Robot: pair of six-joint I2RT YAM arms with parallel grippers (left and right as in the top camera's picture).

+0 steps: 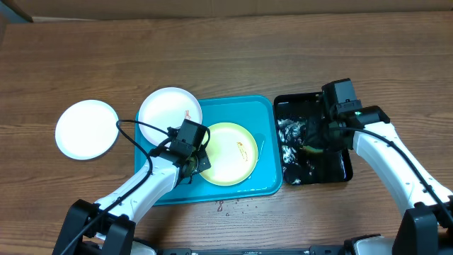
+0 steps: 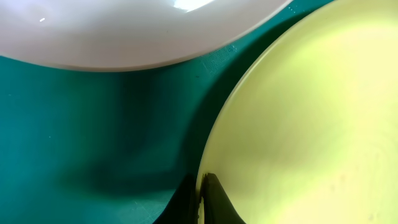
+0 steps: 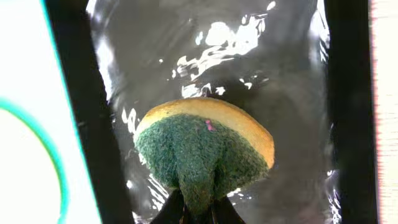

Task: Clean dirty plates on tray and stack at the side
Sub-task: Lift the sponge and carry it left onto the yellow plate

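On the cyan tray (image 1: 241, 110) lies a pale yellow-green plate (image 1: 230, 152) with a small reddish smear. My left gripper (image 1: 197, 161) is shut on that plate's left rim; the left wrist view shows the gripper (image 2: 204, 186) pinching the rim of the plate (image 2: 311, 124). A white plate (image 1: 170, 113) with a thin red smear overlaps the tray's left corner. Another white plate (image 1: 87, 129) rests on the table at the left. My right gripper (image 1: 315, 145) is shut on a green and yellow sponge (image 3: 205, 143) over the black tray.
The glossy black tray (image 1: 333, 170), wet and foamy, stands just right of the cyan tray. A few small reddish crumbs (image 1: 223, 207) lie on the wooden table in front of the cyan tray. A black cable loops beside the left arm.
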